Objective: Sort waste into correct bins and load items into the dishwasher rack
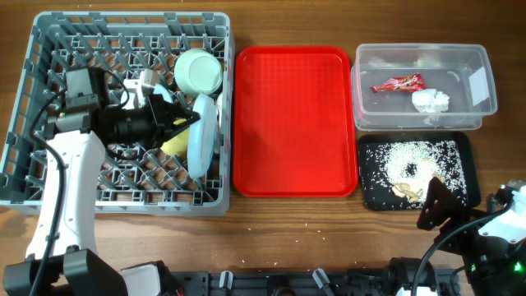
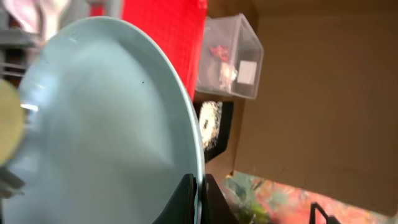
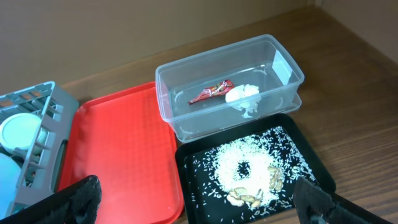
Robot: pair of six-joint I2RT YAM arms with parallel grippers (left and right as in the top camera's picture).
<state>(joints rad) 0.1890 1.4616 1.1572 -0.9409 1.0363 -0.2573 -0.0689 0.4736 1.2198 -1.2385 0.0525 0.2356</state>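
Observation:
The grey dishwasher rack (image 1: 49, 33) is at the left. My left gripper (image 1: 182, 123) is inside it, shut on the rim of the light blue plate (image 1: 201, 136), which stands on edge; the left wrist view shows the jaws (image 2: 200, 193) pinching the plate (image 2: 106, 124). A pale green bowl (image 1: 199, 71) and a yellow cup (image 1: 173, 146) sit in the rack beside it. The clear tub (image 1: 485, 82) holds the red wrapper (image 1: 397, 83) and the white napkin (image 1: 430, 101). The black tray (image 1: 468, 148) holds the rice scraps (image 1: 411, 160). My right gripper (image 1: 436, 205) is open and empty at the black tray's front edge.
The red serving tray (image 1: 292, 119) lies bare between the rack and the bins. The right wrist view shows the tub (image 3: 186, 124), the black tray (image 3: 186, 155) and the red tray (image 3: 118, 155) ahead of the open fingers (image 3: 199, 205). Bare wood lies along the front edge.

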